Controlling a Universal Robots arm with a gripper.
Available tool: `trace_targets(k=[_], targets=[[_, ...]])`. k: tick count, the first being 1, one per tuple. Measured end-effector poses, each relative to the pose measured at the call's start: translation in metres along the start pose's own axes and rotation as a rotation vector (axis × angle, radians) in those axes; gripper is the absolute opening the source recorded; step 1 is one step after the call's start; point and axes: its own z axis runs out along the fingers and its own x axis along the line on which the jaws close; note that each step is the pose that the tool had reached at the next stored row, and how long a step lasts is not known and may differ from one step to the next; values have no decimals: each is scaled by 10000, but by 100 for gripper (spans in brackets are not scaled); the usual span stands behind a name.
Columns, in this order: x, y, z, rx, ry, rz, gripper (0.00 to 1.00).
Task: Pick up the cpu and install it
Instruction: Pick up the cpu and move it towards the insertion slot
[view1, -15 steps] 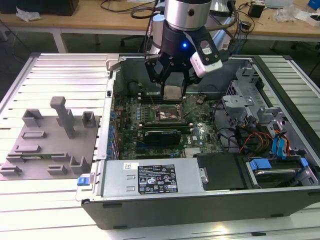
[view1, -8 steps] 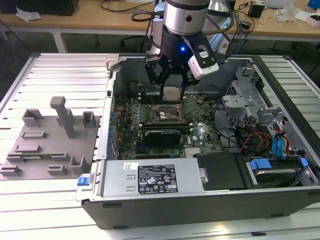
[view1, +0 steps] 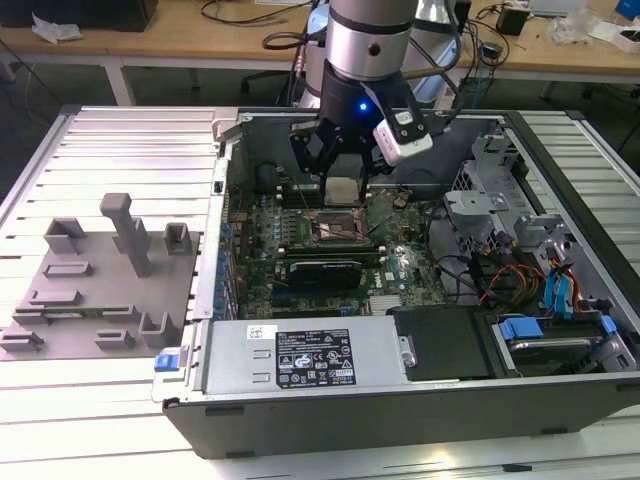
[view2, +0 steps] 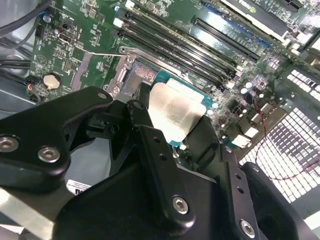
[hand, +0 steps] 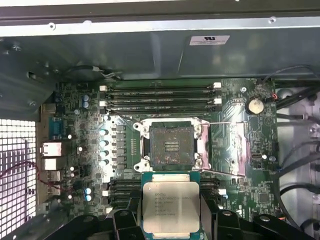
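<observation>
Gripper (view1: 342, 180) hung inside the open computer case (view1: 420, 415), fingers pinched on the cpu (hand: 171, 206), chip held level above the motherboard (hand: 85, 150). In exterior view, chip sat at 12 o'clock of the open socket (view1: 335, 228); grey fixture plate (view1: 100, 300) at 9 o'clock, well apart

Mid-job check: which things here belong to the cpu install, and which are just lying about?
Job: cpu, clamped in the gripper; open socket on the motherboard.
Lying about: grey fixture plate; power supply; memory slots; coin cell.
</observation>
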Motion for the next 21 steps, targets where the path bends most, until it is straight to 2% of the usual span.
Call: trace_targets(k=[4,7,11,13,15,18,21], targets=[[-4,35,74,1,6,-141,55],[-16,78,184,5,12,-223,55],[-49,122,289,4,13,-264,55],[-49,186,329,4,14,-298,55],[-49,222,364,6,16,-315,55],[-49,252,429,7,17,-329,55],[-49,252,431,5,17,-328,55]])
